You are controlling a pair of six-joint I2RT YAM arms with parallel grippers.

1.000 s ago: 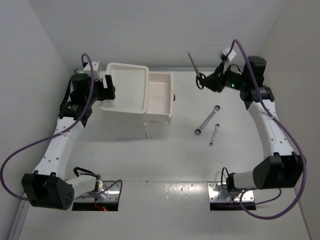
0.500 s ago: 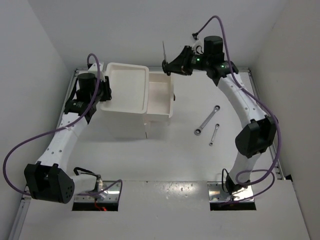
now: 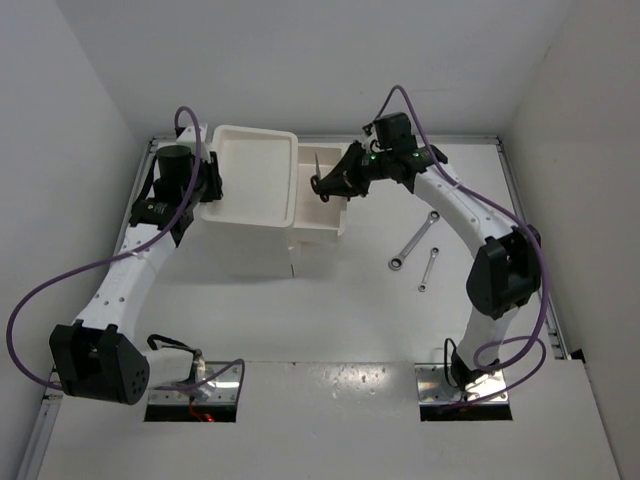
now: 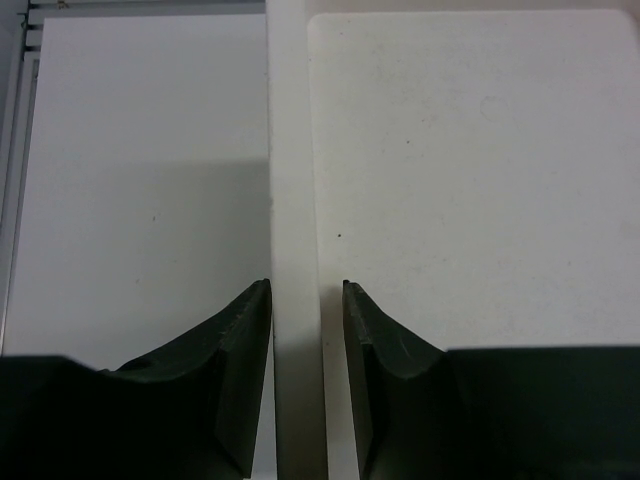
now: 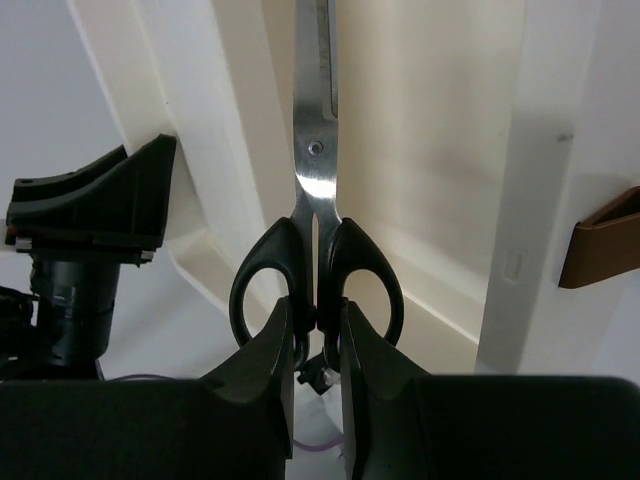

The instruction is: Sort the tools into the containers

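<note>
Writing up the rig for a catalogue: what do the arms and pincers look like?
The left arm and right arm have white shells with black joints; a purple cable loops along each. The left pincer and right pincer have black fingers.

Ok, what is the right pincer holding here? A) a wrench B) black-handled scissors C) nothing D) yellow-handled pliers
B: the right pincer is shut on the black handles of the scissors, which hang blades-first over the open drawer.
</note>
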